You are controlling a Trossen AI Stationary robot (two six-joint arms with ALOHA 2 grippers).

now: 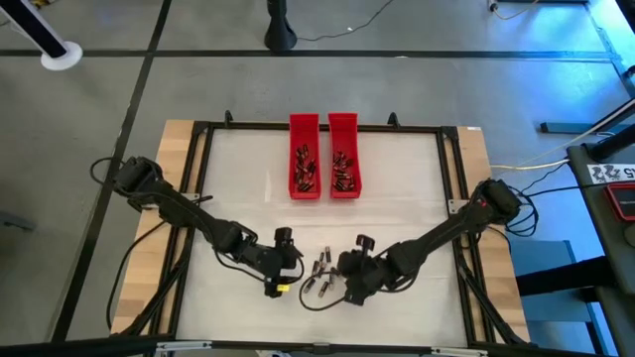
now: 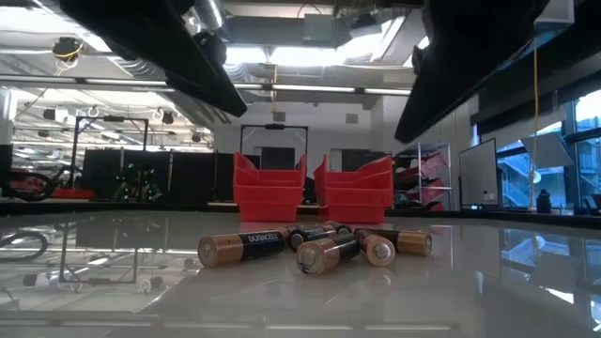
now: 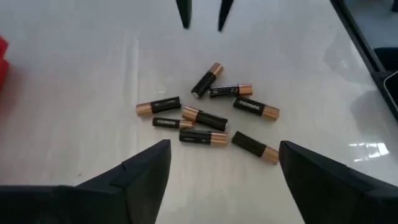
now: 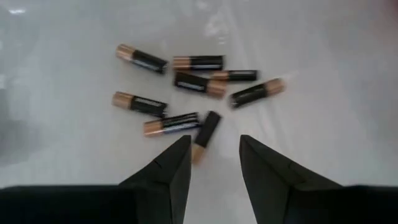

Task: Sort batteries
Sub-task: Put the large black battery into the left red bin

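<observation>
Centre of the high view: two long narrow red plastic trays point(image 1: 305, 159) stand side by side on the white table point(image 1: 238, 188), each holding small dark batteries. Lower centre, a loose cluster of short black cylindrical batteries with coppery ends point(image 1: 319, 275) lies on the table. The left gripper point(image 1: 287, 275) sits just left of the cluster, the right gripper point(image 1: 342, 281) just right of it.

Low view: the loose batteries point(image 2: 319, 246) lie flat mid-frame, several touching; the red trays point(image 2: 269, 192) stand behind them, upper centre.

Left wrist view: eight batteries point(image 3: 211, 118) scattered mid-frame, some touching. The left gripper point(image 3: 224, 163), lower frame, is spread wide and holds nothing. The right gripper's finger tips point(image 3: 185, 14) show at top centre, a narrow gap between them.

Right wrist view: batteries point(image 4: 199, 93) across the upper half. The right gripper point(image 4: 215, 158), lower centre, is narrowly parted and empty, one battery end point(image 4: 200, 148) just beside its tip.
</observation>
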